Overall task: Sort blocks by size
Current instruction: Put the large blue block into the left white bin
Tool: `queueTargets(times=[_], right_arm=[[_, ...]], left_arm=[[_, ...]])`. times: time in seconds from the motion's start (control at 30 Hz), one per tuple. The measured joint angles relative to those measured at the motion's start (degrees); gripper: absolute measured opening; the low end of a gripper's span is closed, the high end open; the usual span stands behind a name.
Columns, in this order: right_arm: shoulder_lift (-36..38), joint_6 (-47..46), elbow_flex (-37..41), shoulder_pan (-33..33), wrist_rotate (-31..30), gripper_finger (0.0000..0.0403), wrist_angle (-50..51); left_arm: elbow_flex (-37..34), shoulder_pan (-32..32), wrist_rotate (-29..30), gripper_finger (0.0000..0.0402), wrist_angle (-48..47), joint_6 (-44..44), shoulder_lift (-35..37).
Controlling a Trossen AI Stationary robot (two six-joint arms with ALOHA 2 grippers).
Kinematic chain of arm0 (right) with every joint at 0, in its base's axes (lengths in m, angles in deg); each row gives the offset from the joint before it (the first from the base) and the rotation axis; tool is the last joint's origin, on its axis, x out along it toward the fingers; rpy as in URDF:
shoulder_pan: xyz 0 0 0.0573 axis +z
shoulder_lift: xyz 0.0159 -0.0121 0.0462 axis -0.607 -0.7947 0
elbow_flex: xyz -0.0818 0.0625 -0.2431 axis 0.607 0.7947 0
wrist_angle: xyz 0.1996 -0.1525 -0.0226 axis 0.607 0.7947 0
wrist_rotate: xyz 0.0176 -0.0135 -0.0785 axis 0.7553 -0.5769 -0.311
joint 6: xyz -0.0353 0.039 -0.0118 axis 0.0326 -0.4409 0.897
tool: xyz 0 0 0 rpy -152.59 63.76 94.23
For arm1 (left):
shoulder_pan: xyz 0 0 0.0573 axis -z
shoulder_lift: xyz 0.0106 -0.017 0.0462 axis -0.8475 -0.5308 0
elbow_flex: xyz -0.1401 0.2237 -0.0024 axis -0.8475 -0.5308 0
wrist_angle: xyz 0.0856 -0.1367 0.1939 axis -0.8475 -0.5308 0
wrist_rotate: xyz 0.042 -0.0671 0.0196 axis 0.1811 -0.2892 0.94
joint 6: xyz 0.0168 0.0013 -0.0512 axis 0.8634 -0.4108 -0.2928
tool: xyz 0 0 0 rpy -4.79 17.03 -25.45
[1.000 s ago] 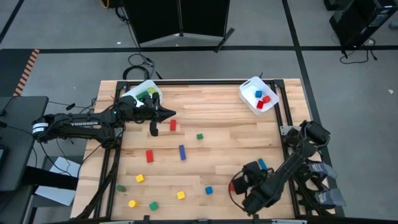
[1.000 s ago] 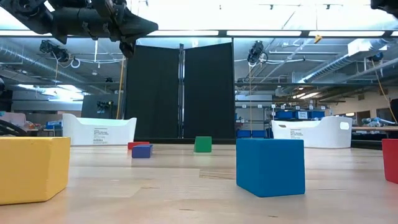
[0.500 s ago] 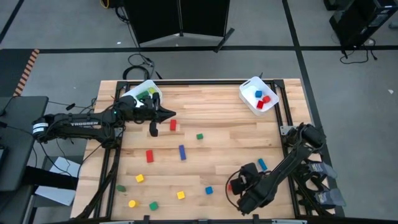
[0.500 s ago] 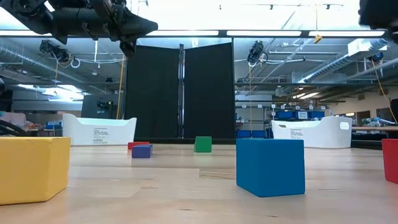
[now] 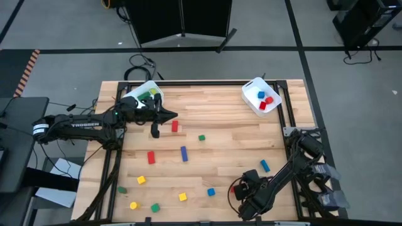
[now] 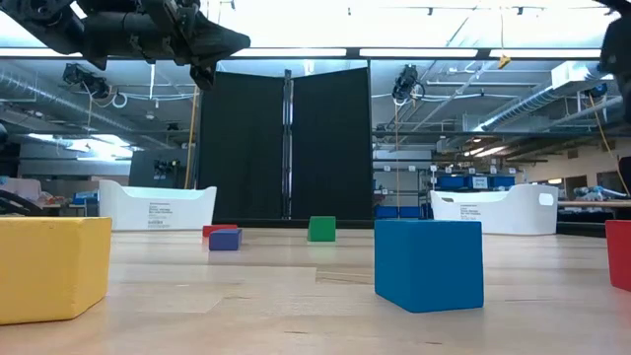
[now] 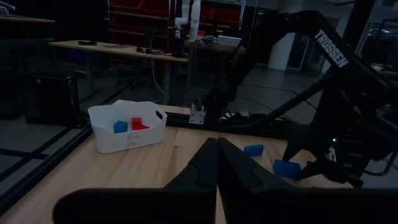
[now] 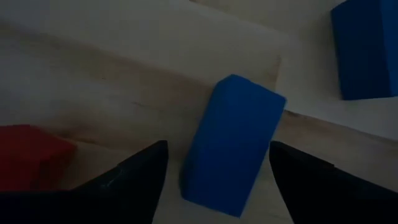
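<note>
Coloured blocks lie scattered flat on the wooden table [image 5: 232, 132]: a red one [image 5: 174, 126], a green cube [image 5: 201, 137], a blue bar [image 5: 184, 153], a yellow cube [image 5: 182, 196]. My right gripper [image 8: 217, 149] is open low at the near right, one finger on either side of a blue bar [image 8: 233, 143] without touching it. A red block [image 8: 31, 155] and another blue block [image 8: 367, 50] lie beside it. In the high view my right gripper [image 5: 242, 189] hides that bar. My left gripper [image 7: 216, 149] is shut and empty, above the table by the left bin.
A white bin [image 5: 146, 94] with green and yellow blocks stands at the far left. A second white bin [image 5: 262, 97] with blue and red blocks stands at the far right. A blue cube [image 6: 429, 264] and a yellow cube [image 6: 49, 268] lie near the front edge.
My right gripper has shifted a little toward the table's near edge and left, coming down to the blocks at the near right.
</note>
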Motion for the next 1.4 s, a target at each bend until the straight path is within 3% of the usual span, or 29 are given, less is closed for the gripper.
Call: queueTargets(times=[0.2,0.4,0.5,0.63,0.73,0.87,0.97,1.1,1.23,1.4], right_arm=[[-1.3,-0.2,-0.1,0.2,-1.0,0.0251,-2.1],[-1.3,0.2,-0.7,-0.7,-1.9,0.0143,-3.5],[-1.5,1.8,-1.9,-1.6,-3.9,0.0143,-4.2],[0.1,6.9,-4.4,-4.1,-9.6,0.0143,0.3],[2.6,13.2,-6.4,-7.3,-17.3,0.0143,3.1],[5.0,28.5,-8.1,-14.4,-28.0,0.0143,1.5],[6.0,46.6,-8.4,-21.4,-31.7,0.0143,-6.9],[5.7,74.9,-8.4,-31.0,-31.6,0.0143,-28.8],[4.0,99.5,-8.4,-39.8,-24.6,0.0143,-54.1],[0.9,111.5,-8.5,-50.2,-13.5,0.0143,-78.3]], left_arm=[[0.0,0.0,0.0,0.0010,0.1,0.0,0.0],[0.0,0.0,0.0,0.0010,0.5,-0.1,0.0],[0.0,0.0,0.0,0.0010,0.6,-0.1,0.0],[0.0,0.0,-1.7,0.0010,3.4,-0.3,0.0],[0.1,-0.5,-3.9,0.0010,6.5,-2.0,0.0],[1.7,-3.2,-9.6,0.0010,8.0,-5.4,0.0],[3.6,-6.7,-15.4,0.0010,8.8,-8.1,0.0],[6.5,-12.2,-23.9,0.0010,12.3,-14.1,0.0],[8.5,-17.5,-30.3,0.0010,16.1,-20.6,0.0],[9.2,-23.5,-35.4,0.0010,21.7,-28.4,0.5]])
